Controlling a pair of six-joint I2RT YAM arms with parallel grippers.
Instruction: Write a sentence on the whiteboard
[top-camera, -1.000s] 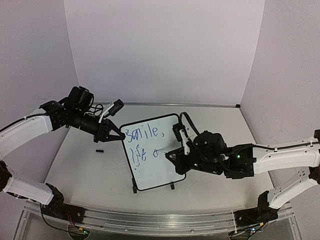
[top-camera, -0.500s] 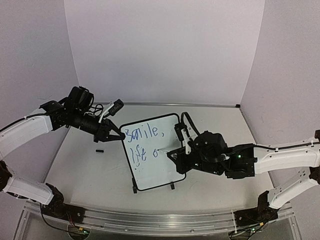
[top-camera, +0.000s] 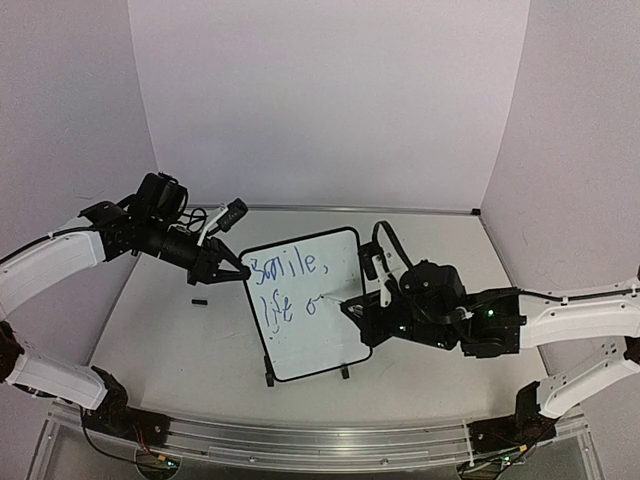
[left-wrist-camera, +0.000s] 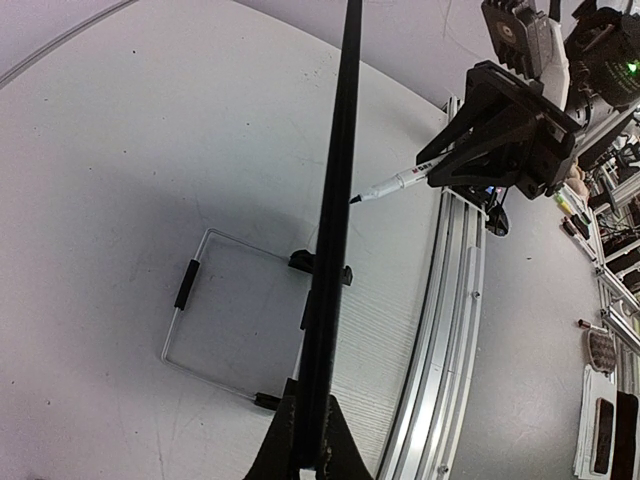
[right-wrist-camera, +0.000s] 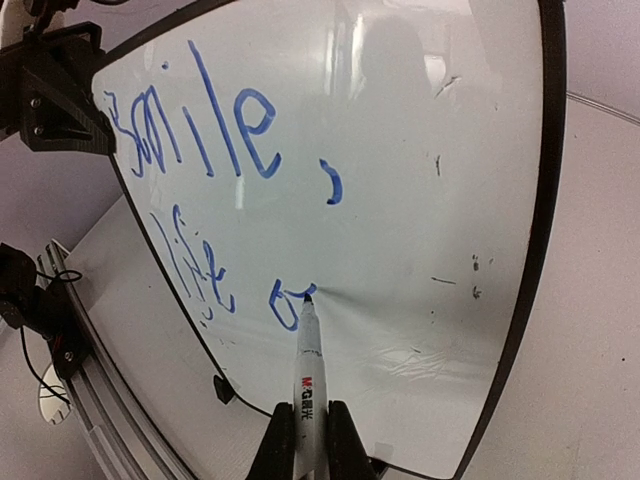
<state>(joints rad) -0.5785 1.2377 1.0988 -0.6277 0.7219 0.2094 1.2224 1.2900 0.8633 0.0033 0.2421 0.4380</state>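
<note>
The whiteboard stands tilted on the table, with the sentence in blue reading "Smile," and below it "life o". My left gripper is shut on the board's upper left frame edge; the left wrist view shows the frame edge-on between the jaws. My right gripper is shut on a white marker. The marker's tip touches the board at the tail of the "o". The marker also shows in the left wrist view.
A small black marker cap lies on the table left of the board. The board's wire stand rests behind it. An aluminium rail runs along the near table edge. Walls close in at the back and sides.
My right gripper has shifted a little to the right with the marker, leaving a short tail on the "o". The left arm and the board have not moved.
</note>
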